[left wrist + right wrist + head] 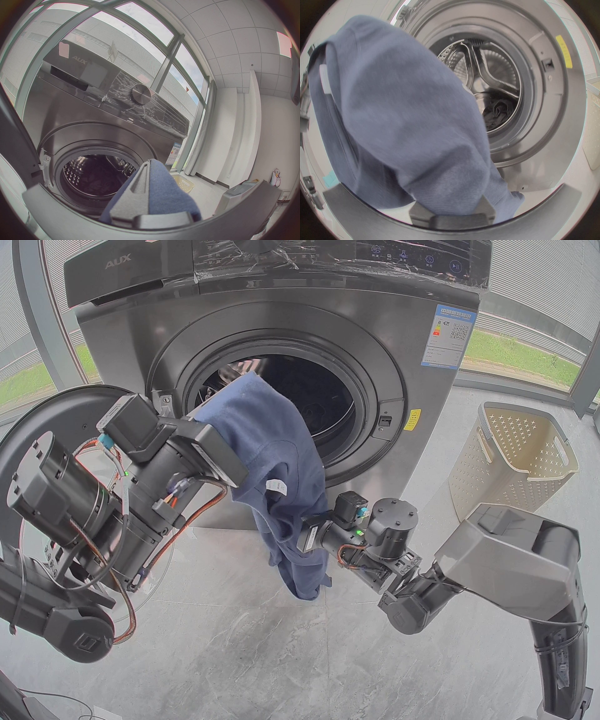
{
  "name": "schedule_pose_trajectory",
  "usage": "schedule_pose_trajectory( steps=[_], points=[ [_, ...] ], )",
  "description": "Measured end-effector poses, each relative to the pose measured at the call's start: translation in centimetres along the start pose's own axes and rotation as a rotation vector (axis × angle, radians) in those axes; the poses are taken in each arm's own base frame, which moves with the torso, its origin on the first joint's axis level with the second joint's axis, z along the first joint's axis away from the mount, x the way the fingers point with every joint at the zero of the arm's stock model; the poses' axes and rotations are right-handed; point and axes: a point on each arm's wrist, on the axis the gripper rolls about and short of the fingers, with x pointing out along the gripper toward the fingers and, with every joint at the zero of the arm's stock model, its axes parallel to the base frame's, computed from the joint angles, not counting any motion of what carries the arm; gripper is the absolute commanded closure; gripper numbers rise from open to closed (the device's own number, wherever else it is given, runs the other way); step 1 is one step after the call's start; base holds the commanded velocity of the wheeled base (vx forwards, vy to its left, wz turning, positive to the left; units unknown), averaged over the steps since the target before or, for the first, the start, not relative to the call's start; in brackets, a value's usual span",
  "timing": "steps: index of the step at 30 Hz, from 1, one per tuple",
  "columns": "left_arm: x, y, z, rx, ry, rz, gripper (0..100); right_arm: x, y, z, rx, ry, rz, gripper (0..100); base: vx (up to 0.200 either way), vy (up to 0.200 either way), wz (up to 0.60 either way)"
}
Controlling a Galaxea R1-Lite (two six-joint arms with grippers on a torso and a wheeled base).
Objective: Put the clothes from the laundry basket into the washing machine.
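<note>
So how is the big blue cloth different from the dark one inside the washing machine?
The blue fabric garment hangs outside the grey washing machine; the dark garment lies inside its steel drum. The blue one is draped long, the dark one crumpled small. Both are clothes.

Matt blue cloth garment [275, 452] — brushed-metal washing machine [387, 327], perforated plastic laundry basket [519, 452], glossy floor [250, 652].

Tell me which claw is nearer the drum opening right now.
Left. The left claw, holding the blue garment, is at the rim of the drum opening; the right claw grips the garment lower down, below the opening.
</note>
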Motion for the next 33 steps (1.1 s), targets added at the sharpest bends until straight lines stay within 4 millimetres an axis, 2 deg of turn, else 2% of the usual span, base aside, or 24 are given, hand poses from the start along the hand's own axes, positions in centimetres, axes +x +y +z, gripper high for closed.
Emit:
schedule_pose_trajectory(
  steps=[5, 14, 22, 33],
  points=[
    [-0.1, 0.8, -0.1, 0.012, 0.005, 0.024, 100, -1.7, 0.3, 3.2, 0.044, -0.033, 0.000, 100, 0.000, 0.000, 0.00],
    [-0.5, 1.7, -0.6, 0.026, 0.033, 0.052, 100, -4.6, 0.0, 7.3, 0.089, -0.085, -0.018, 100, 0.000, 0.000, 0.00],
    [-1.1, 2.5, -1.6, 0.036, 0.082, 0.078, 100, -5.0, 0.0, 8.7, 0.087, -0.117, -0.024, 100, 0.000, 0.000, 0.00],
    [-3.2, 5.1, -6.1, 0.056, 0.268, 0.135, 100, -4.5, 0.1, 10.1, 0.082, -0.166, -0.017, 100, 0.000, 0.000, 0.00]
  ],
)
